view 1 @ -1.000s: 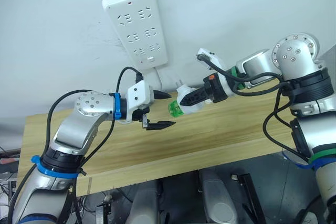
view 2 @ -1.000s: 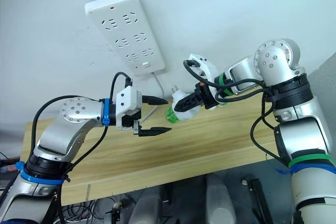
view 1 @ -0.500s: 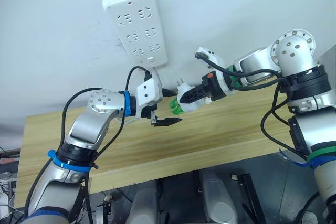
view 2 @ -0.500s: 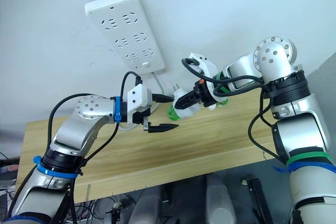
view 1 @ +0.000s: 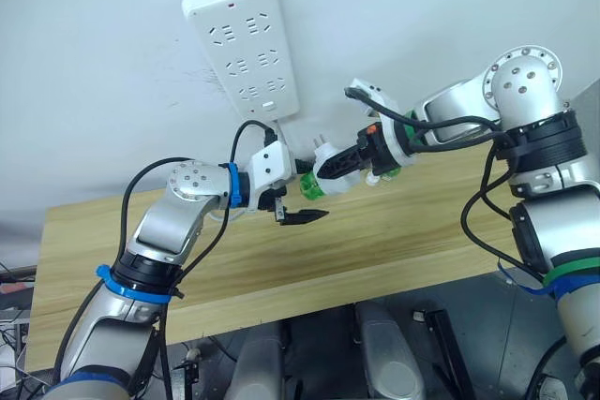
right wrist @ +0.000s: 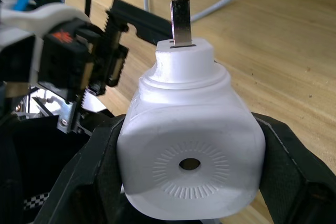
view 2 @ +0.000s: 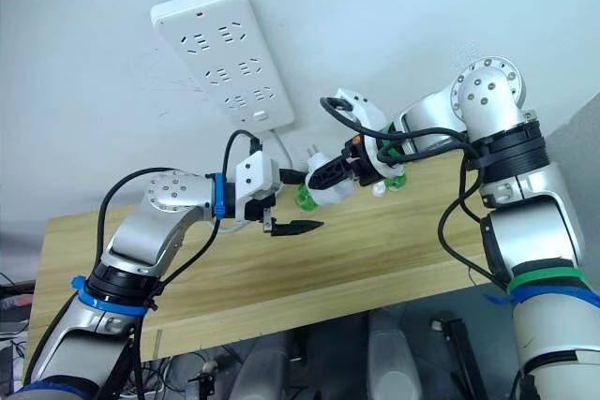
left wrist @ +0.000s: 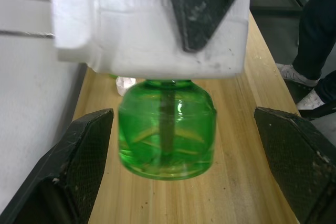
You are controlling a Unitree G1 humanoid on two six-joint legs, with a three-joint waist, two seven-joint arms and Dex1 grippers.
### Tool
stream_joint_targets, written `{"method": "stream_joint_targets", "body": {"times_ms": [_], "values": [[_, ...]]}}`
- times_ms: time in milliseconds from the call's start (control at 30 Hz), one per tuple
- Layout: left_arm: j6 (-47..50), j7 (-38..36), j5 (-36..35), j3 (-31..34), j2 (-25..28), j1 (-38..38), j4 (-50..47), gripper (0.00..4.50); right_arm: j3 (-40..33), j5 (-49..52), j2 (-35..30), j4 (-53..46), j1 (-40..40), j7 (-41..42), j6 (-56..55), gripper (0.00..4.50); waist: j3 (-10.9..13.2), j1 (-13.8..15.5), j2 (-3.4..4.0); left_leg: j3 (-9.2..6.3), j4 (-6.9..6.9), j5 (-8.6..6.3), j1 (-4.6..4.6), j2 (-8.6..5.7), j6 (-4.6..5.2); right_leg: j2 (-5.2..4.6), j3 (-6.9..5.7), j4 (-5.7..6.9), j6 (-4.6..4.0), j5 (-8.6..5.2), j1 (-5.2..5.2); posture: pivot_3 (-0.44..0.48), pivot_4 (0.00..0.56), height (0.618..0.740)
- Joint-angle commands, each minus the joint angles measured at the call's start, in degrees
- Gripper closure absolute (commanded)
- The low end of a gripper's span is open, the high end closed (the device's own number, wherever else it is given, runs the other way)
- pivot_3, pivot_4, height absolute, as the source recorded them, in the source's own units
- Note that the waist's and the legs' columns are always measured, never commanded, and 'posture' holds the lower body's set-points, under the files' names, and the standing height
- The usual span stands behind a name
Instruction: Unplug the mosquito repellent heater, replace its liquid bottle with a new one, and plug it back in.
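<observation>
My right gripper (view 1: 343, 162) is shut on the mosquito repellent heater (right wrist: 191, 150), a rounded white unit with a round vent hole, and holds it above the table. A metal prong (right wrist: 180, 22) sticks out of its far end. A green liquid bottle (left wrist: 167, 127) hangs from the heater's underside. My left gripper (view 1: 304, 193) is open, and its two black fingers (left wrist: 73, 166) stand on either side of the bottle. Each side shows a gap between finger and bottle.
A long white power strip (view 1: 246, 44) hangs on the wall above, its cable running down behind the arms. The wooden table (view 1: 394, 241) lies below. A green thing with a white cap (view 2: 386, 183) lies at the table's back. A person's legs (left wrist: 315, 35) are beyond the table's end.
My left gripper has moved right to the bottle, so its open fingers now flank it. My right gripper has held the heater almost still.
</observation>
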Motion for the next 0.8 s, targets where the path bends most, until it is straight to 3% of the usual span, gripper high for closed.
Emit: {"method": "stream_joint_targets", "body": {"times_ms": [33,133,233,333,733,800], "values": [[-0.6,-0.1,0.3,-0.2,-0.1,-0.7,-0.9,0.01,-2.0,2.0,0.0,-0.4,-1.6,-0.5,0.5,1.51,0.0,0.0,0.0,0.0,0.0,0.0,0.0,0.0,0.0,0.0,0.0,0.0,0.0,0.0,0.0,-0.254,0.331,0.734],[-0.3,-0.1,0.2,0.0,-0.3,-0.9,-0.8,0.6,-2.0,2.5,0.0,-0.3,-1.5,-0.9,0.5,1.51,0.0,0.0,0.0,0.0,0.0,0.0,0.0,0.0,0.0,0.0,0.0,0.0,0.0,0.0,0.0,-0.253,0.331,0.734],[0.4,-0.1,-0.1,0.1,-0.4,-1.1,-0.8,1.59,-1.9,3.3,-0.1,-0.5,-1.4,-1.4,0.5,1.51,0.0,0.0,0.0,0.0,0.02,0.0,0.0,0.0,0.01,0.0,0.0,0.03,0.0,0.0,0.0,-0.251,0.333,0.734],[0.6,-0.3,-0.1,0.0,-0.3,-1.2,-0.8,2.28,-1.6,4.2,-0.2,-0.6,-1.1,-1.7,0.5,1.51,0.0,0.0,0.0,0.0,0.01,0.0,0.0,0.0,0.0,0.0,0.0,0.03,0.0,0.0,0.0,-0.251,0.333,0.734],[0.4,-0.8,0.1,-0.2,-0.3,-1.6,-1.2,2.29,-1.7,5.7,-0.2,-1.0,-1.0,-2.9,0.5,1.51,0.0,0.0,0.0,0.0,0.02,0.0,0.0,0.0,0.0,0.0,0.0,0.05,0.0,0.0,0.0,-0.251,0.33,0.734],[0.1,-0.8,0.3,-0.3,-0.2,-1.4,-1.4,2.29,-1.7,5.6,-0.3,-1.5,-0.8,-2.7,0.5,0.78,0.0,0.0,0.0,0.0,0.02,0.0,0.0,0.0,0.0,0.0,0.0,0.05,0.0,0.0,0.0,-0.251,0.33,0.734]]}}
